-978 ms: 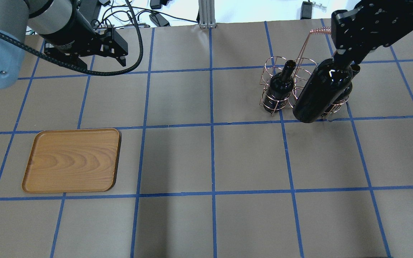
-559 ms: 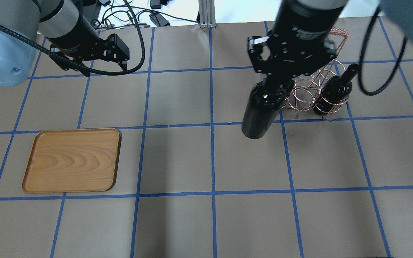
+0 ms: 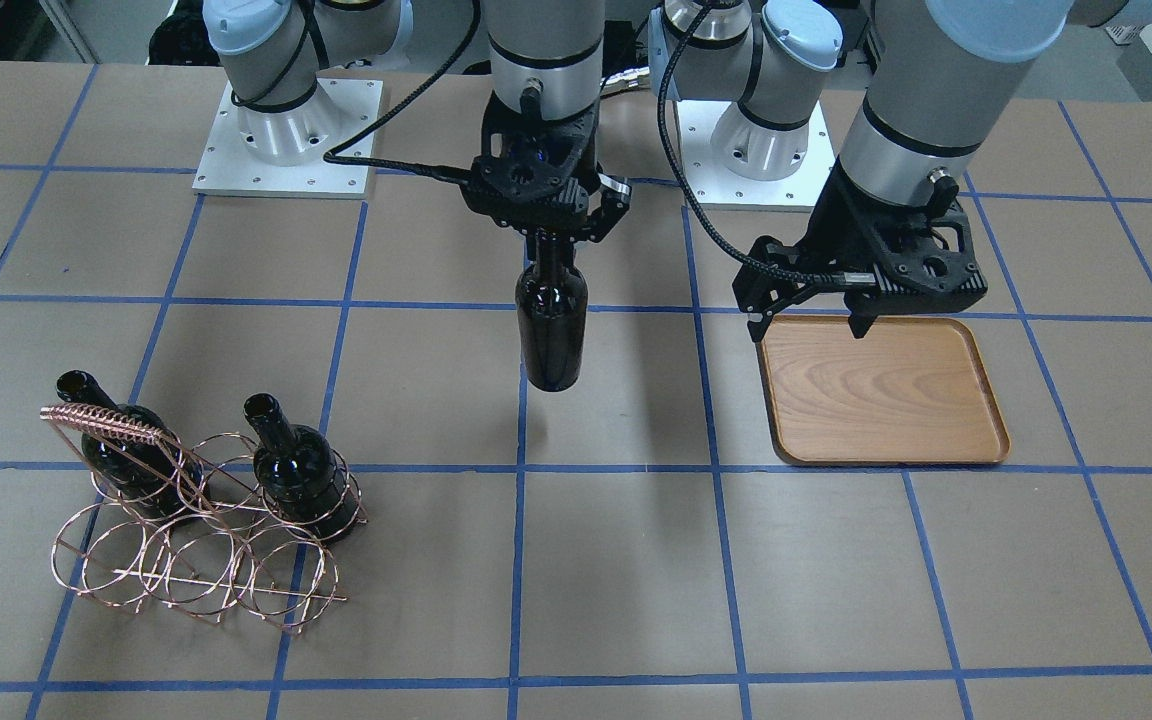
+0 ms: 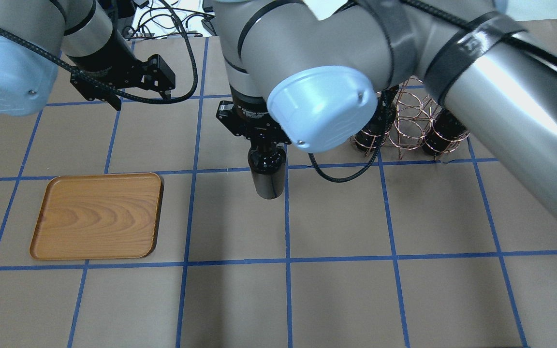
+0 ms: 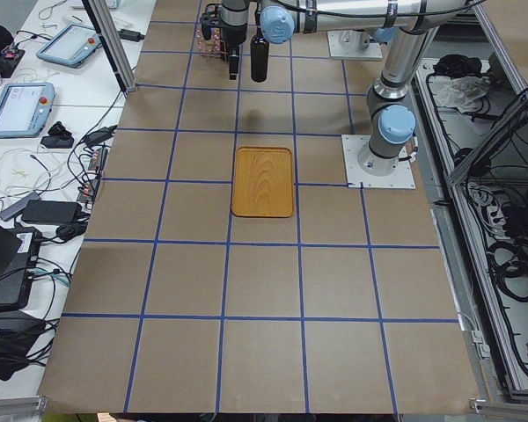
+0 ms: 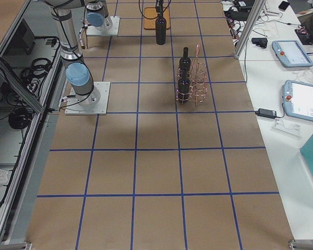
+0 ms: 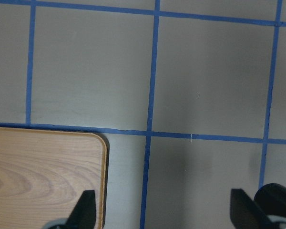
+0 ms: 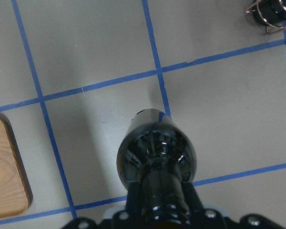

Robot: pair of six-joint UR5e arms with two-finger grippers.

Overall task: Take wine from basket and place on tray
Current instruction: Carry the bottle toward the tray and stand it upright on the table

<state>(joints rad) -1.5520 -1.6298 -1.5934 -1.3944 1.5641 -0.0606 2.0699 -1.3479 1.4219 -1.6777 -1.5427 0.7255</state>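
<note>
My right gripper (image 3: 554,238) is shut on the neck of a dark wine bottle (image 3: 551,335) and holds it upright in the air over the middle of the table. The bottle also shows in the overhead view (image 4: 268,178) and the right wrist view (image 8: 155,155). The wooden tray (image 4: 97,215) lies empty to its left, about one grid square away. My left gripper (image 3: 804,326) is open and empty, hovering over the tray's (image 3: 886,400) far edge. The copper wire basket (image 3: 191,560) stands on the right side of the table.
Two more dark bottles (image 3: 121,450) (image 3: 296,470) stand in the basket's back rings. My right arm's elbow (image 4: 322,106) hides part of the basket (image 4: 411,121) in the overhead view. The table has brown paper with blue tape grid lines.
My right arm has carried the bottle from the basket leftward to the middle of the table. My left gripper has shifted slightly and stays open.
</note>
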